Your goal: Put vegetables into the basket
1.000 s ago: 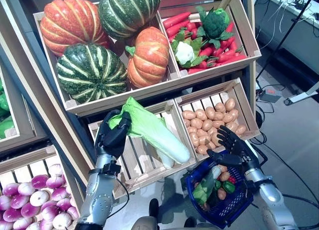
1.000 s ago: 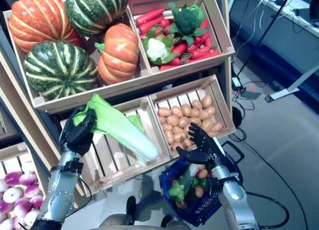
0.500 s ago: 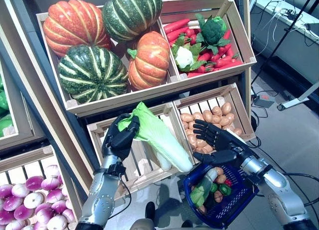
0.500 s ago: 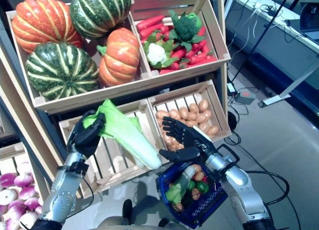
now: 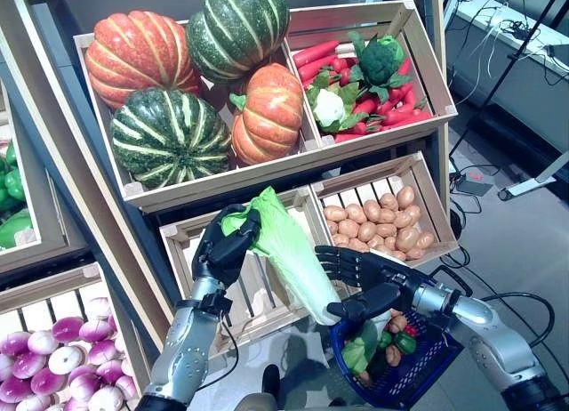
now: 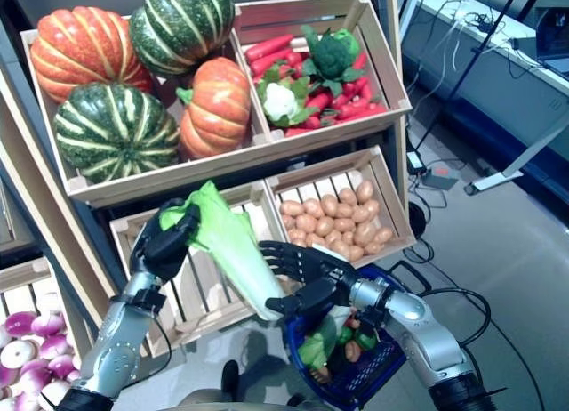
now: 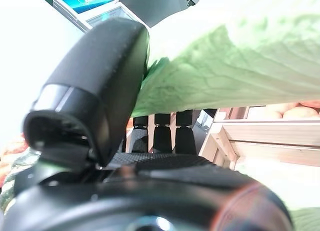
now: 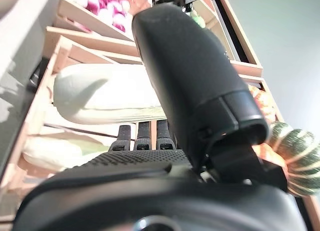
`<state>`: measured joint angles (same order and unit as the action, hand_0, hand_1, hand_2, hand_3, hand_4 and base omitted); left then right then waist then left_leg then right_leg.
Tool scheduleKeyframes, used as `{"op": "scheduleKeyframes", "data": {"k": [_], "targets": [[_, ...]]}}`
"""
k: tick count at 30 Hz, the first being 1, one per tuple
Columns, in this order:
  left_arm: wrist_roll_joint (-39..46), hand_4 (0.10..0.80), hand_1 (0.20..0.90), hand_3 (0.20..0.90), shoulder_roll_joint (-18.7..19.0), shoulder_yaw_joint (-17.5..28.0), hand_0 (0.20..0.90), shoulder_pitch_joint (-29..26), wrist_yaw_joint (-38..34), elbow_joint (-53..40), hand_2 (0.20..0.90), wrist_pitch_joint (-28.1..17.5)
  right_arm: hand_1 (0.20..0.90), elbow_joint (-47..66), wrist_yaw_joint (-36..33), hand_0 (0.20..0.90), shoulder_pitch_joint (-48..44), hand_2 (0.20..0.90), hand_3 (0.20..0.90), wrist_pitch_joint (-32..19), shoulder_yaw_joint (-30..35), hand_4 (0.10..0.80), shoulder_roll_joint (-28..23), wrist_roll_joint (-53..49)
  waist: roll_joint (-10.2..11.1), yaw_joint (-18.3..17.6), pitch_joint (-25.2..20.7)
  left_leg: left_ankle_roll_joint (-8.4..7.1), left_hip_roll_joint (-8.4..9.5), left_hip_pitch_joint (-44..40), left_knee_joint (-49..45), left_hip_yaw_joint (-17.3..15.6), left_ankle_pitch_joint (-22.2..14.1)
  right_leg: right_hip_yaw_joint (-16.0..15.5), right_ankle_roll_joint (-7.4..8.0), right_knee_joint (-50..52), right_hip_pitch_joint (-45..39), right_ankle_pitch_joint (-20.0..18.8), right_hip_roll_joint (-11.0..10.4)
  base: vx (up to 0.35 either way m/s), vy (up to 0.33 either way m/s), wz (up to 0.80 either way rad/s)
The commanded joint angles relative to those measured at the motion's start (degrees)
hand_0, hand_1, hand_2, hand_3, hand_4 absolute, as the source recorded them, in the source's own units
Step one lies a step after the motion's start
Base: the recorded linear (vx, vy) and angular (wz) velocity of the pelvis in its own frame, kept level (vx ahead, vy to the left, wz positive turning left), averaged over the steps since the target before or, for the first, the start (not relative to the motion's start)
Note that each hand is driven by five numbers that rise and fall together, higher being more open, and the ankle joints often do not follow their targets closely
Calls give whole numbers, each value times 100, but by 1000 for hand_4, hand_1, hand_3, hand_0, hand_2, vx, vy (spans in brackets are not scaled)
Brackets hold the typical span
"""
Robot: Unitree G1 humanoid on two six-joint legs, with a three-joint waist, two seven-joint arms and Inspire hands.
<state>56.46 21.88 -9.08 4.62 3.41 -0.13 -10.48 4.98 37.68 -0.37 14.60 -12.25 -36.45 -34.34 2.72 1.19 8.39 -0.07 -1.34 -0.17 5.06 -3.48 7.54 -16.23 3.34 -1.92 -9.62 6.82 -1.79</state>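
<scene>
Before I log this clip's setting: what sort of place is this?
Likely a mock grocery produce stall: tilted wooden crates of pumpkins, potatoes and onions, plus a shopping basket.

Both arms are silver-grey metal shells with smooth, rounded forearm segments and dark seams at the joints. Each ends in a matte black hand: the left hand point(image 5: 224, 248) and right hand point(image 5: 363, 278) have segmented, ribbed fingers and a broad, rounded thumb. A dark cuff with small fittings joins each wrist to its forearm.
</scene>
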Motion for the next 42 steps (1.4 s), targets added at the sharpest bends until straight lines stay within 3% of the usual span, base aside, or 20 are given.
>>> {"op": "scheduleKeyframes", "data": {"k": [1,9,11,30,42], "targets": [[172,400,300,300,112,-88,300,-796,397,-313,300,-568,900,276,493,900,-521,900,900,-73,-410,800,-156,-603,148,67,-534,-199,-71,-476,-6,-145,-854,142,160,-308,255,-730,-307,3,4,3],[185,400,300,300,106,-138,300,-790,427,-347,300,-579,900,124,466,900,-519,900,900,107,-554,800,-185,-545,149,79,-566,-200,-69,-480,-6,-107,-854,155,167,-308,248,-731,-312,0,0,0],[214,400,300,300,98,-156,300,-774,422,-355,300,-581,900,115,39,900,-499,900,900,125,-570,800,-130,-692,135,72,-566,-201,-72,-492,-6,-111,-852,159,167,-308,238,-736,-315,0,0,0],[212,400,300,300,-106,-249,300,-795,75,-539,300,-719,900,26,-1696,900,-399,900,900,196,-781,800,679,-650,27,10,-540,-165,-53,-528,-6,-120,-876,234,162,-308,236,-724,-319,0,0,0],[353,400,300,300,-127,-338,300,-832,161,-628,300,-571,900,-33,-1730,900,-458,900,900,577,-1018,800,806,-653,15,24,-535,-166,-52,-548,-6,-121,-887,216,149,-308,212,-706,-319,0,0,0]]}}
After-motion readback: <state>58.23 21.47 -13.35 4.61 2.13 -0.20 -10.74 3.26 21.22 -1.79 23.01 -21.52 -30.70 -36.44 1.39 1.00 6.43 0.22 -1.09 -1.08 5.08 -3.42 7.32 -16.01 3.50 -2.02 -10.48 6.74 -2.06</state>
